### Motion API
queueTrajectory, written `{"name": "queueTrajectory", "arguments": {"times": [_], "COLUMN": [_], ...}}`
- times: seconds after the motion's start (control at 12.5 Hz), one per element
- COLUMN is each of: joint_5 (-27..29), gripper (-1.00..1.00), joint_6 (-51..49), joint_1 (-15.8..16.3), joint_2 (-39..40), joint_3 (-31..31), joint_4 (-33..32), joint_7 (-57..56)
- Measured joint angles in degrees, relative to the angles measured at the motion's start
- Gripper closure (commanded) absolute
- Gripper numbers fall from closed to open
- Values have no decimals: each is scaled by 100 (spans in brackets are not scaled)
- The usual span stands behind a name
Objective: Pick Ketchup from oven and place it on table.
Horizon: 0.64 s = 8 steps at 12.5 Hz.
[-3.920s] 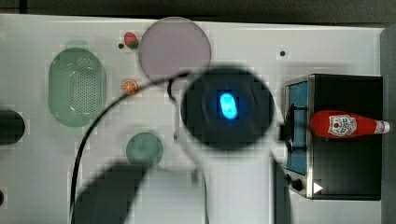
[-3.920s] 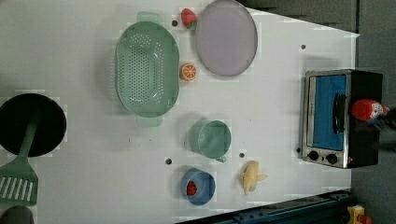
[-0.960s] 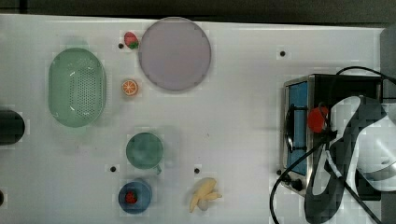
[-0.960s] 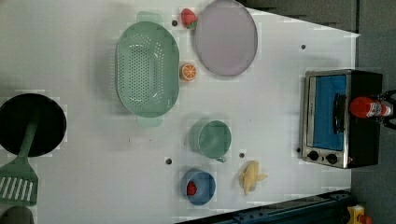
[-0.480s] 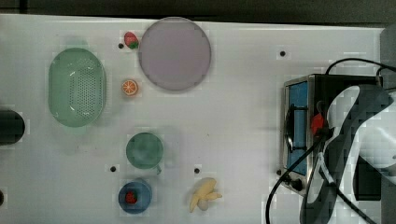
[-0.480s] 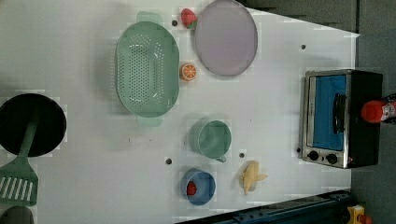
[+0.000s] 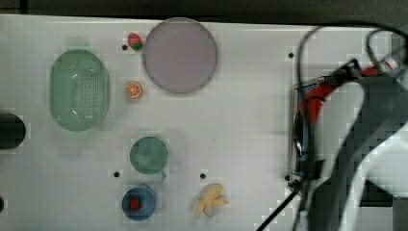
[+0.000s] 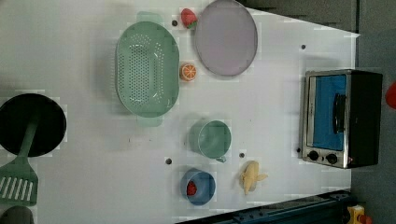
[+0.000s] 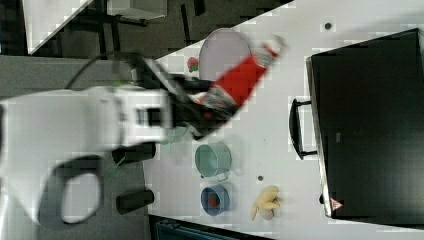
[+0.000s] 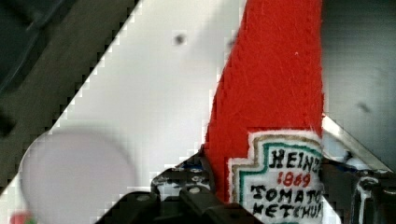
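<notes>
The gripper (image 9: 207,107) is clenched on the ketchup (image 9: 239,80), its dark fingers (image 10: 196,186) pressed against the bottle's lower body beside the white label, so the gap between them is as wide as the bottle and no wider. In the right view the bottle sticks out from the gripper at a slant, white cap farthest from the fingers, and hangs in the air over the table (image 9: 280,125), touching neither it nor the oven (image 9: 365,130). The oven lies just beyond the cap end in the right view, its black top facing the camera and its handle toward the gripper. In the top view the ketchup (image 7: 315,101) shows red beside the arm, over the oven's (image 7: 300,144) front edge. In the wrist view the ketchup (image 10: 275,84) fills the space ahead of the fingers, with the white table (image 10: 154,79) behind it and the plate (image 10: 74,172) off to one side. Under the gripper in the right view sit a green cup (image 9: 214,160), a blue bowl (image 9: 216,199) and a banana (image 9: 265,204), all apart from the bottle.
</notes>
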Motion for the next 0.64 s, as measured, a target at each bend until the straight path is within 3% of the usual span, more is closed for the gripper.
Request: {"name": "queueTrajectory", "arguments": {"times": [0.4, 0.64], "joint_5": [-35, -430], "gripper": [-29, -29], "joint_6": [-183, -157], "joint_1": [414, 851], "joint_2": [96, -28], "joint_3": [1159, 1462], "joint_4": [-28, -990], "joint_7": [-543, -520]}}
